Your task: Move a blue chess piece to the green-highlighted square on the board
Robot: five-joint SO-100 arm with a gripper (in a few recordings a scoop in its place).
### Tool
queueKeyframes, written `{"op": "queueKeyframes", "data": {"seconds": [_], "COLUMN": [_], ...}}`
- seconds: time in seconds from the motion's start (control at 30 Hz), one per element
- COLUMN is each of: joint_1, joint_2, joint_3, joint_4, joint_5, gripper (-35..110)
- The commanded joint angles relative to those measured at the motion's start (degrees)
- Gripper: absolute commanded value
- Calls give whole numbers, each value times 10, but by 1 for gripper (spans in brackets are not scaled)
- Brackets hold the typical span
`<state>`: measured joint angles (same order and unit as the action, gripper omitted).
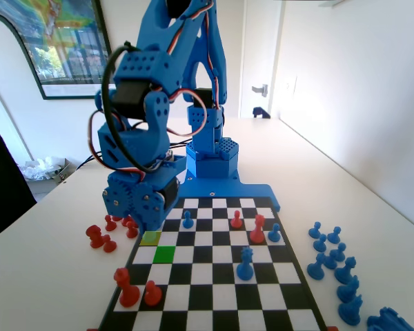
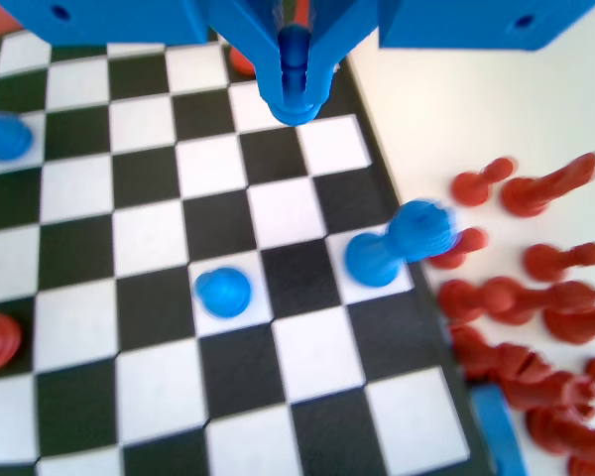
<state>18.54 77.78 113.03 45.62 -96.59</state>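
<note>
White table (image 1: 372, 172) under me carries the board (image 1: 214, 303). Left of board in fixed view: red pieces (image 1: 100, 238) in a cluster. Right of board: blue pieces (image 1: 334, 265), approx. two loose rows.

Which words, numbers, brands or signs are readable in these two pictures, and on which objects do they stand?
None can be read.
The board carries no letters or numbers along its edge.
The blue arm and the tool show no brand or label.
The framed picture on the wall shows coloured shapes, with no legible text.
</note>
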Motion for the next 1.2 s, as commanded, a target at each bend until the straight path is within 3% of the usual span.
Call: {"op": "queueKeyframes", "data": {"seconds": [0.0,0.3,1.17], "joint_1": [-7,-10,3], "joint_2": [8,-8,-8], "joint_3": [-20,42,69], "joint_4": [-26,-99,-156], "joint_5": [-4,-29,-21], "gripper": [1,1,9]}}
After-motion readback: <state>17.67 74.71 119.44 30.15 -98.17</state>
